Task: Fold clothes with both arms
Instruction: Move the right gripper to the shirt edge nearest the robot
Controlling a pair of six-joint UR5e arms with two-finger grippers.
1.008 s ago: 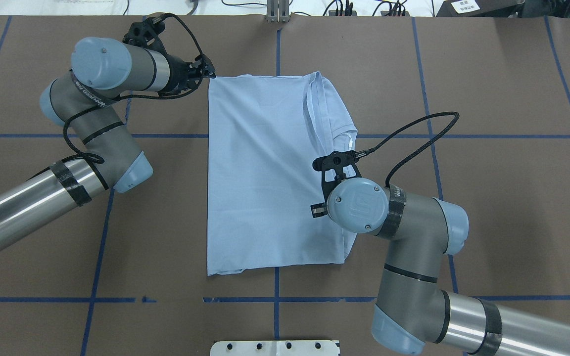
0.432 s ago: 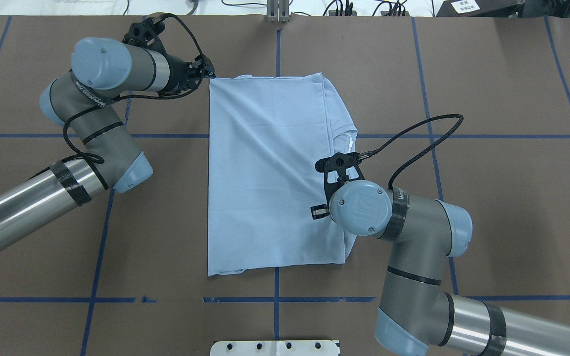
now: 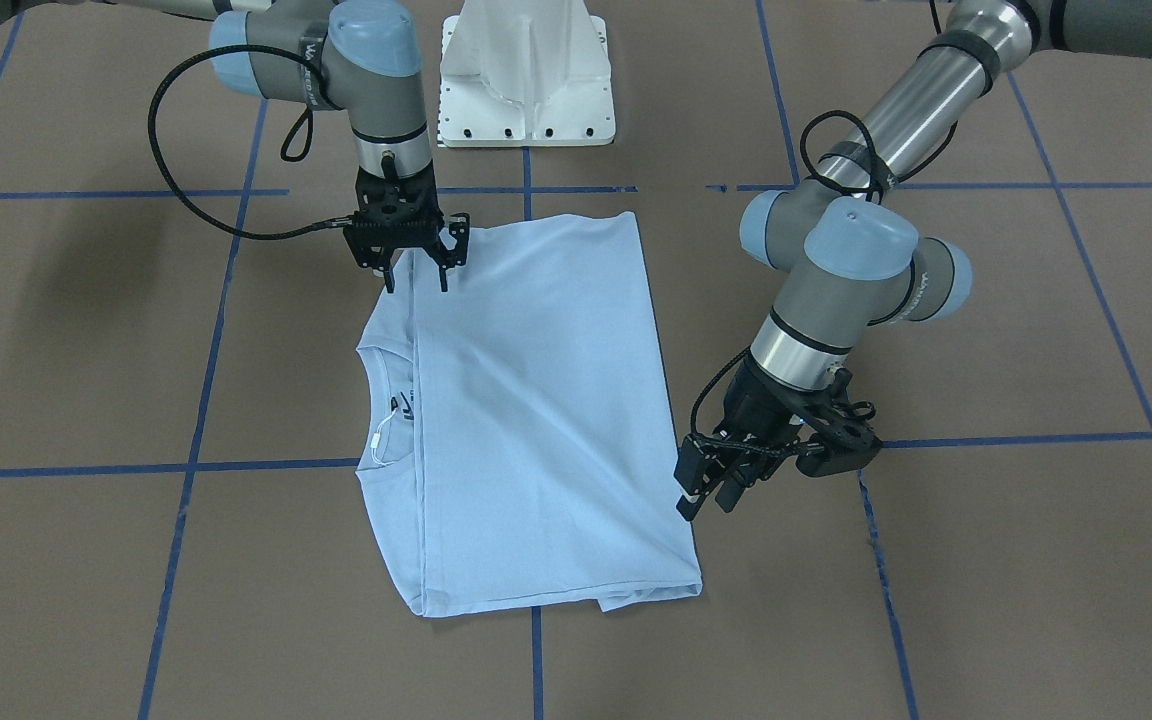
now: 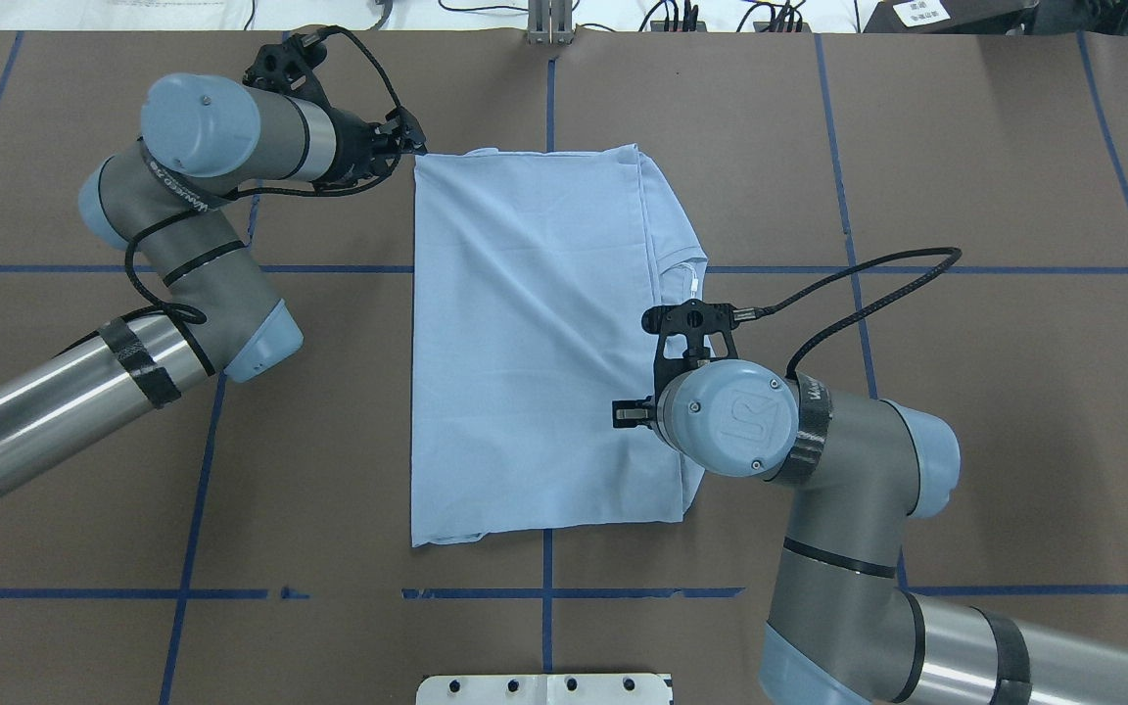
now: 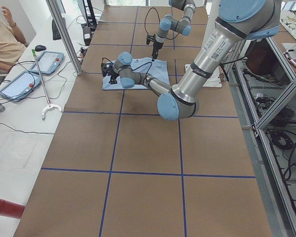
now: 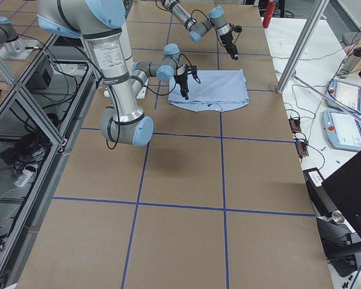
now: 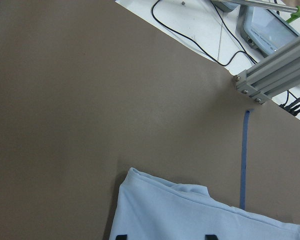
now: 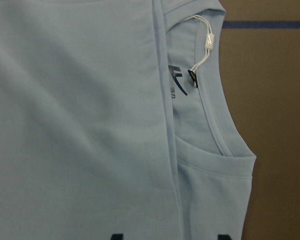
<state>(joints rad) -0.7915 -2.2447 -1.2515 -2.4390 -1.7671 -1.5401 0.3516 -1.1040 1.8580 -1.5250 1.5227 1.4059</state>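
Roughly rectangular, smooth light-blue T-shirt (image 4: 525, 343)

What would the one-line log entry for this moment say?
T-shirt: folded, flat on table | left gripper: open, at T-shirt corner | right gripper: open, above T-shirt near collar

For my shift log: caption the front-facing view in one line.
Folded light blue T-shirt lying flat, right gripper open above it, left gripper open by its edge.
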